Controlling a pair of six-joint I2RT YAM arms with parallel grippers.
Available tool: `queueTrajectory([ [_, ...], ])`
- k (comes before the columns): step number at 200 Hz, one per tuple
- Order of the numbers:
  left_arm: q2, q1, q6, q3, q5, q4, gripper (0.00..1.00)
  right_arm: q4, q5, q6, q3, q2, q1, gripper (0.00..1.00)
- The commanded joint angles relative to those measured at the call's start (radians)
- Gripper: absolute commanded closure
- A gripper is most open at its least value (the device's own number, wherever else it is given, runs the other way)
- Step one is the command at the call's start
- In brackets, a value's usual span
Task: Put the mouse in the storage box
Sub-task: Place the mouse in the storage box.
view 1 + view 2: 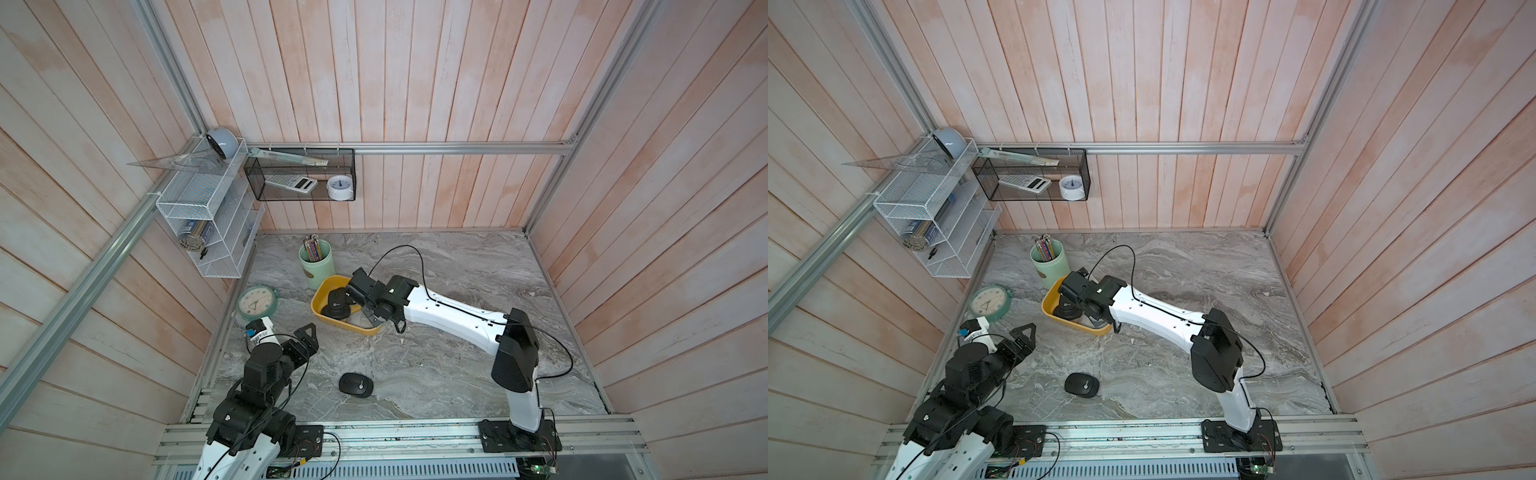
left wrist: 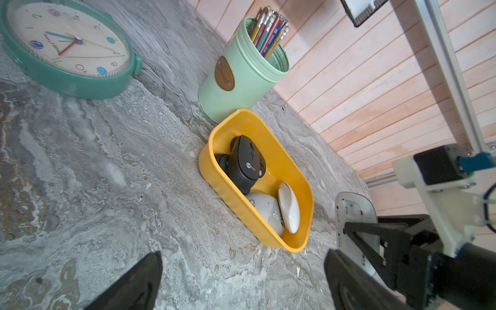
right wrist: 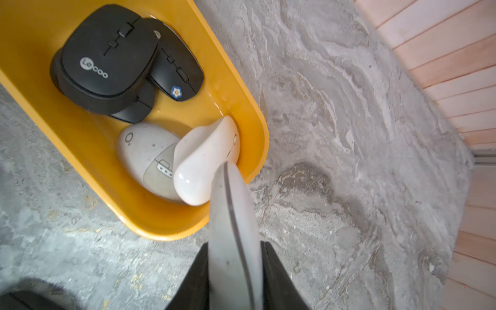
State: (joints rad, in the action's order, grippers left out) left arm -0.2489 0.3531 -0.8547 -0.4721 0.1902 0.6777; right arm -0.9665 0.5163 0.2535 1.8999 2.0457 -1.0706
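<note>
As the right end effector [image 3: 236, 245] grips it, the mouse [image 3: 231, 204] looks thin, grey.

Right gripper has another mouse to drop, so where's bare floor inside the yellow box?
Bare floor runs along the storage box wall beside the black mice, up to the tilted white mouse. That end, with the speckled mouse, is crowded.

Right arm [image 1: 440, 309] hides much of the storage box [image 1: 345, 326] from above.
</note>
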Motion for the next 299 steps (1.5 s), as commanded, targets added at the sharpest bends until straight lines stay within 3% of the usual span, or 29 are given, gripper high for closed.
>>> queueTrajectory([
  [1,0.04,-0.005,-0.058,0.046,0.065,0.016,0.0,-0.013,0.069,-0.152,0.102,0.08,0.014,0.84],
  [55,0.101,-0.005,-0.079,0.092,0.119,0.002,0.0,-0.001,-0.006,-0.325,0.345,0.269,0.058,0.81],
  [91,0.129,-0.005,-0.058,0.089,0.164,0.054,0.0,-0.031,0.016,-0.434,0.499,0.402,0.067,0.8],
  [152,0.152,-0.005,-0.054,0.092,0.193,0.075,0.0,-0.006,0.031,-0.508,0.603,0.522,0.072,0.77],
  [191,0.136,-0.005,-0.047,0.085,0.183,0.08,0.0,0.034,0.116,-0.559,0.598,0.57,0.048,0.66],
  [210,0.119,-0.005,-0.053,0.074,0.179,0.091,0.0,0.026,0.115,-0.541,0.609,0.57,0.04,0.54],
  [237,0.106,-0.005,-0.079,0.054,0.186,0.118,0.0,0.001,0.057,-0.502,0.62,0.538,0.033,0.44],
  [272,0.024,-0.005,-0.11,0.013,0.168,0.15,0.0,-0.042,0.053,-0.418,0.618,0.452,0.039,0.38],
  [299,-0.123,-0.005,-0.131,-0.008,0.075,0.139,0.0,-0.072,0.022,-0.348,0.532,0.32,0.046,0.36],
])
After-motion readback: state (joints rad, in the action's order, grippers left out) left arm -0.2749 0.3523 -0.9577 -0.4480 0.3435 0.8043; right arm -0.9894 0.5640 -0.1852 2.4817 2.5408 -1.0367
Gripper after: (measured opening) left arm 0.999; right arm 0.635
